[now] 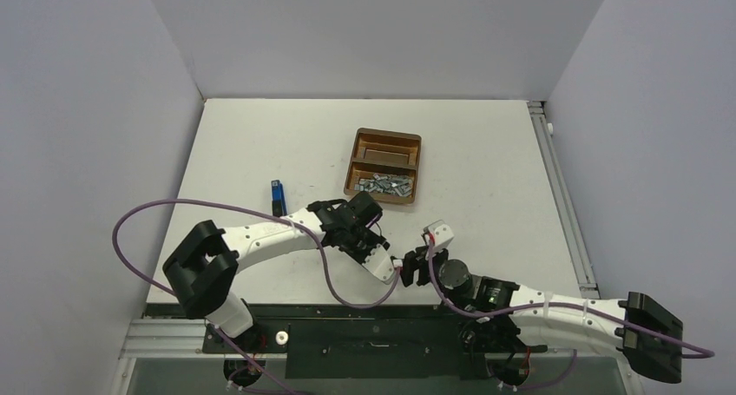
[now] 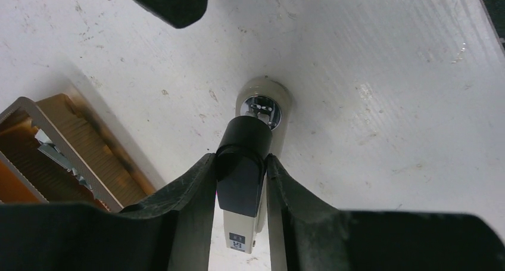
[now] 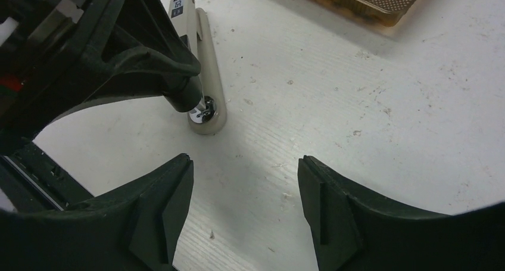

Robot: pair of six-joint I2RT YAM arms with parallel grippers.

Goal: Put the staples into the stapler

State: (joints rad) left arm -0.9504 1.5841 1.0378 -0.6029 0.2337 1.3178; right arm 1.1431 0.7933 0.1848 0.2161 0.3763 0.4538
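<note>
Black fingers of the left gripper fill the foreground of the left wrist view. They are closed against both sides of the stapler, gripping its black upper part. The stapler's beige base rests on the white table, and the shiny metal plate at its front end is exposed. It lies near the middle of the table's near half, between the arm bases and the tray, and apart from the tray.

Right gripper: jaws stand wide apart with nothing between them but bare table. It hangs just beside the front end of the stapler, facing the left gripper, and does not touch it. One of its fingers shows at the top edge of the left wrist view.

Tray: brown, with two compartments, set beyond both grippers toward the far side of the table. The staples lie as a loose silver-grey pile in the compartment nearer the arms. Contents of the farther compartment cannot be made out. No staple strip is seen in either gripper or on the stapler.

Small blue and black object: stands on the table to the left of the tray, close to the left arm's forearm. What it is cannot be told.
</note>
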